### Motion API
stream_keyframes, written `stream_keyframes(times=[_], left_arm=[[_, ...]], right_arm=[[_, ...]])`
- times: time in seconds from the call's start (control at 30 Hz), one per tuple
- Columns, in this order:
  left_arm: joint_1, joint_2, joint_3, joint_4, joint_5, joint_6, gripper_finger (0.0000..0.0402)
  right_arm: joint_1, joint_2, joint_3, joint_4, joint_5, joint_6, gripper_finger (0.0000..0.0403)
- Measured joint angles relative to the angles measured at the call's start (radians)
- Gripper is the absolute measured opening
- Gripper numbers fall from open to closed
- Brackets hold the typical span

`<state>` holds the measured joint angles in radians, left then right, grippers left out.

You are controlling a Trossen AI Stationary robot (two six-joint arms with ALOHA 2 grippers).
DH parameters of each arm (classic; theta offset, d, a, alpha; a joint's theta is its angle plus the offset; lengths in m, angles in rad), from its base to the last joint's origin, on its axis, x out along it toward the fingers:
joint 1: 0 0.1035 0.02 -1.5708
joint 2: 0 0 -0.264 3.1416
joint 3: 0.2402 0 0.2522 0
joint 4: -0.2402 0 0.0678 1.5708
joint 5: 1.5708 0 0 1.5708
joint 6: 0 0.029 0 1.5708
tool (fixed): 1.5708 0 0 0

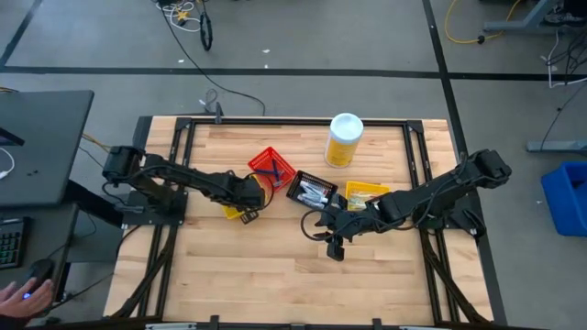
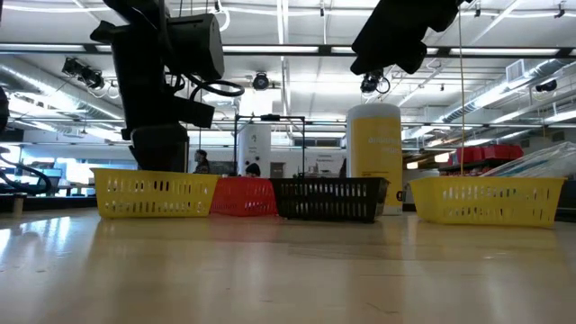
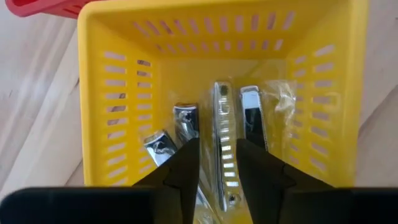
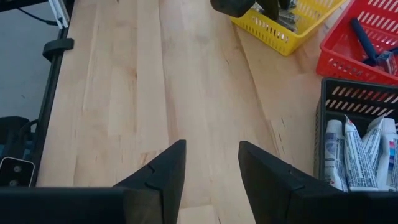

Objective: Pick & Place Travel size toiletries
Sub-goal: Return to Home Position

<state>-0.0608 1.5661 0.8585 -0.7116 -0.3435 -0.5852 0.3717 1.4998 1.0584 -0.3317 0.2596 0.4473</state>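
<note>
Lying in yellow bin [image 3: 112, 81], clippers [image 3: 222, 112] sit below left tool [image 3: 217, 143] w/ jaws apart.

Two dark jointed arms [image 1: 197, 181] — black, wedge-shaped jaws.

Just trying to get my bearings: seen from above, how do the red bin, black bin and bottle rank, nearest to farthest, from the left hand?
From the left hand, over a yellow bin:
1. Red bin, right beside it.
2. Black bin, next over, to the right.
3. Bottle, farthest, beyond the black bin.
</note>
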Motion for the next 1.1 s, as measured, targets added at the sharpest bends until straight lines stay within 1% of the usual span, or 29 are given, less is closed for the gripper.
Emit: stream_keyframes(times=[0.13,0.23,0.3,0.37,0.47,0.53,0.6,0.67,0.7,0.77,0.87,0.97,1.0,1.1], left_arm=[[0.0,0.0,0.0,0.0,-0.013,-0.004,0.014],[0.0,-0.019,0.014,-0.045,0.024,-0.039,0.0154],[-0.015,-0.05,0.022,-0.053,0.021,-0.044,0.0158],[-0.033,-0.098,0.03,-0.076,0.012,-0.03,0.0159],[-0.06,-0.199,0.033,-0.081,-0.01,0.002,0.016],[-0.083,-0.277,0.033,-0.083,-0.032,0.065,0.016],[-0.114,-0.352,0.031,-0.065,-0.077,0.139,0.016],[-0.152,-0.423,0.012,0.0,-0.141,0.193,0.016],[-0.169,-0.46,-0.005,0.049,-0.165,0.222,0.016],[-0.198,-0.533,-0.056,0.14,-0.177,0.294,0.016],[-0.224,-0.641,-0.162,0.286,-0.136,0.386,0.016],[-0.227,-0.749,-0.283,0.401,-0.078,0.447,0.016],[-0.226,-0.783,-0.32,0.428,-0.071,0.461,0.016],[-0.225,-0.881,-0.418,0.512,-0.062,0.492,0.016]], right_arm=[[0.0,0.0,0.0,0.0,0.006,0.0,0.0163],[0.001,0.0,0.0,0.0,0.065,-0.001,0.016],[0.003,-0.004,0.0,0.0,0.071,-0.035,0.0153],[0.003,-0.018,0.0,0.006,0.065,-0.056,0.0142],[0.003,-0.061,0.0,-0.001,0.015,-0.123,0.0122],[0.003,-0.105,0.0,-0.023,-0.014,-0.194,0.011],[0.003,-0.156,0.0,-0.028,-0.024,-0.252,0.0099],[0.003,-0.203,-0.004,-0.036,-0.004,-0.287,0.0091],[0.003,-0.223,-0.012,-0.03,0.005,-0.299,0.0088],[0.003,-0.267,-0.052,-0.024,0.025,-0.324,0.0083],[0.003,-0.334,-0.161,0.053,0.028,-0.332,0.0079],[0.003,-0.41,-0.291,0.174,0.024,-0.333,0.0078],[0.002,-0.436,-0.334,0.221,0.016,-0.333,0.0078],[0.002,-0.527,-0.455,0.361,-0.052,-0.361,0.0078]])
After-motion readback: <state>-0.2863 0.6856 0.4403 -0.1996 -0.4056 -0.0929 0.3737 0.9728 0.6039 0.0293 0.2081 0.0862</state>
